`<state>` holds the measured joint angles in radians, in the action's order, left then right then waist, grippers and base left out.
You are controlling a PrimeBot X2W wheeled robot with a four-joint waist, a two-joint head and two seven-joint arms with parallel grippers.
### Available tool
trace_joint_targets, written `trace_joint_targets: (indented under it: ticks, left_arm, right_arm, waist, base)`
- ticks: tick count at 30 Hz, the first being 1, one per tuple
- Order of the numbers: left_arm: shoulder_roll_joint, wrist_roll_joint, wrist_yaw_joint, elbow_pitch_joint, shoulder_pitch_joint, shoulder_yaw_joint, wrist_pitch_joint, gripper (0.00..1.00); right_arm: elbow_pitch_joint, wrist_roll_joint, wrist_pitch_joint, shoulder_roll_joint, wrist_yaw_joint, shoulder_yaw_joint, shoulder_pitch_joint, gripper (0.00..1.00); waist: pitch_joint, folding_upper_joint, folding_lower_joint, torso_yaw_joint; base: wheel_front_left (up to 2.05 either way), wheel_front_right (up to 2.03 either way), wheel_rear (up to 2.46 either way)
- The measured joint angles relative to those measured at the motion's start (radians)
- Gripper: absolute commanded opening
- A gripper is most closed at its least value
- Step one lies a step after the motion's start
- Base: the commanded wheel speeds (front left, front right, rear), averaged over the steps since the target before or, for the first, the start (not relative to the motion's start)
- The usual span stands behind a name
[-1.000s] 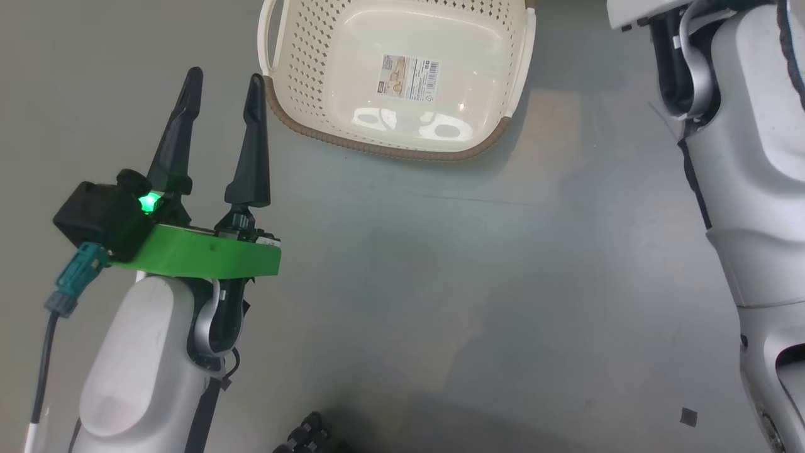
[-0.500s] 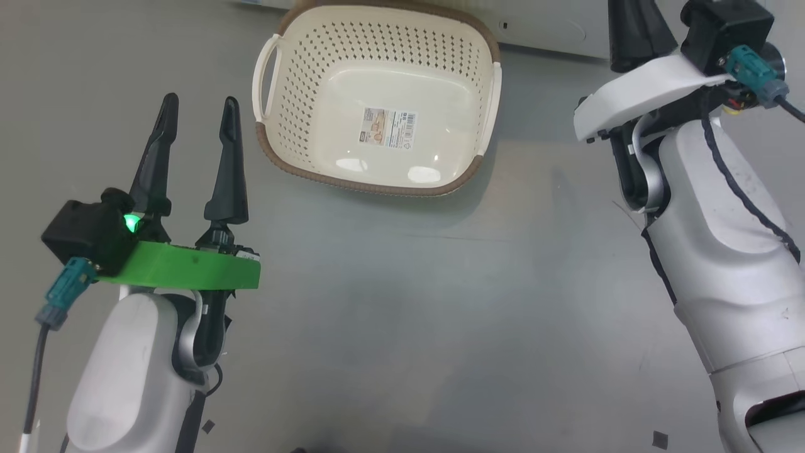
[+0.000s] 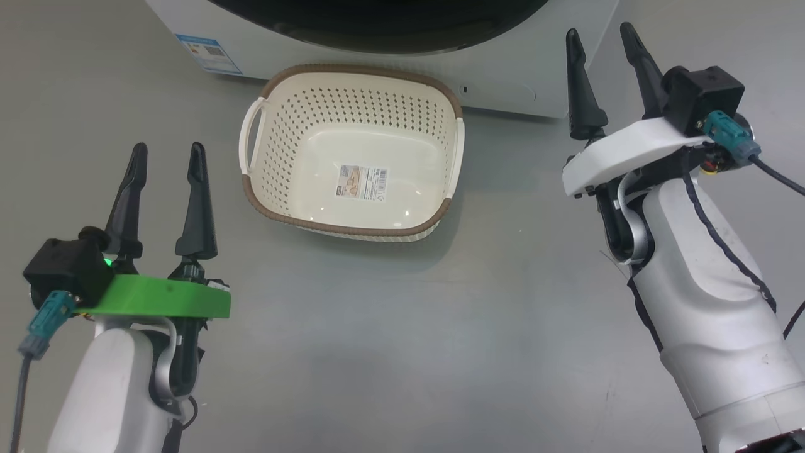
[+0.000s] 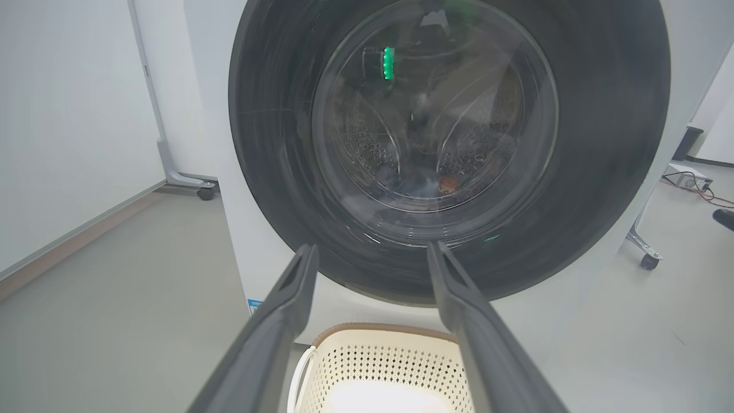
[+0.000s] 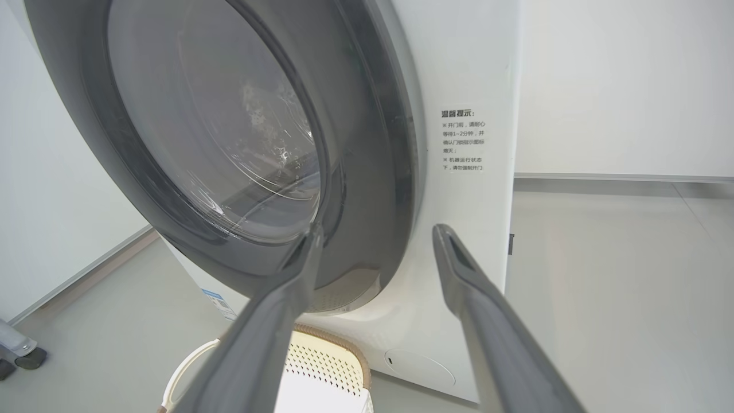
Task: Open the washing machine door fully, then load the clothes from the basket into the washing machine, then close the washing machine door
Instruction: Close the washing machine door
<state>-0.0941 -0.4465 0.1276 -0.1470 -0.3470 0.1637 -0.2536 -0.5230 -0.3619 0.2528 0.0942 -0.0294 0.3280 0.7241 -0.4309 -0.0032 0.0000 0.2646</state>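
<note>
Grey floor [image 3: 390, 352] w/ cream basket [image 3: 339, 228] upright, just in frt of white washing machine [image 3: 522, 69].

Chinese notice [image 5: 463, 140] headed 温馨提示 on the washing machine [image 5: 470, 69] front — barcode sticker [image 3: 363, 181] in the basket [image 3: 352, 104], print unreadable

1. I count one washing machine [image 3: 522, 75].
2. One washing machine door [image 4: 602, 143].
3. One basket [image 3: 343, 227], holding one barcode sticker [image 3: 363, 181].
4. Two grippers: left gripper [image 3: 168, 147], right gripper [image 3: 598, 29], two fingers each.
5. One blue label [image 3: 207, 51].
</note>
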Motion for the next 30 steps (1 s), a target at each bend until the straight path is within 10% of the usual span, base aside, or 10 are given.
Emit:
trace_joint_targets:
  ticks: [30]
  left_arm:
    - [-0.027,0.062,0.0,-0.03,0.239,-0.099,0.0,1.0]
  right_arm:
    - [0.142,0.003,0.0,-0.019,-0.011,-0.073,-0.422,1.0]
  waist:
    - [0.258,0.0,-0.0001,-0.194]
  base:
    - [0.0,0.0,0.0]
